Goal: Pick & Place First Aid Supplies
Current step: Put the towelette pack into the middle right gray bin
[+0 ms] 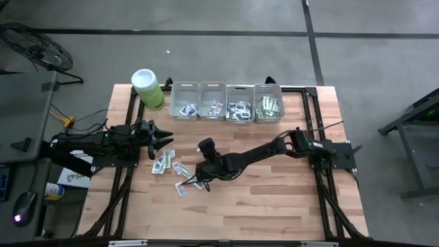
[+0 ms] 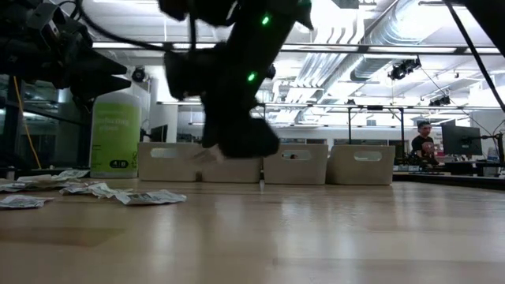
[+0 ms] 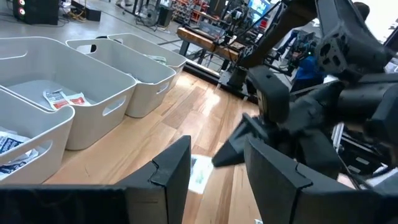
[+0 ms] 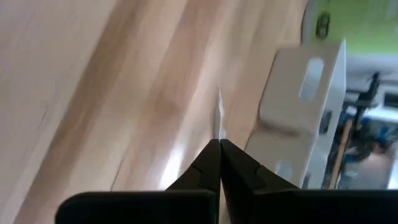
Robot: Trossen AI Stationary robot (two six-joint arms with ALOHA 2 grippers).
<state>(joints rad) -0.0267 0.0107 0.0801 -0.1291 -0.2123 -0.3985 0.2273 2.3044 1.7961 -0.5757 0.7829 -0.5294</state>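
My right gripper (image 4: 219, 144) is shut on a thin white packet (image 4: 218, 112), seen edge-on and held above the wooden table (image 1: 274, 199). In the high view that gripper (image 1: 197, 178) hangs over loose first aid supplies (image 1: 164, 162), small flat packets lying flat on the table's left half (image 2: 150, 197). My left gripper (image 1: 168, 142) waits open at the table's left side, level, with nothing between its fingers (image 3: 214, 180). My right gripper pinches the white packet between its two fingertips (image 4: 210, 155), by one edge (image 4: 219, 134). The packet sticks out past the tips, edge-on to the wrist camera. It is lifted clear of the table, and the fingers slant downward.
Several grey bins (image 1: 185, 99) (image 1: 267, 103) stand in a row along the far edge, with packets inside. A lime-green canister (image 1: 147, 88) with a white lid stands left of them. The table's near half and right side hold bare wood.
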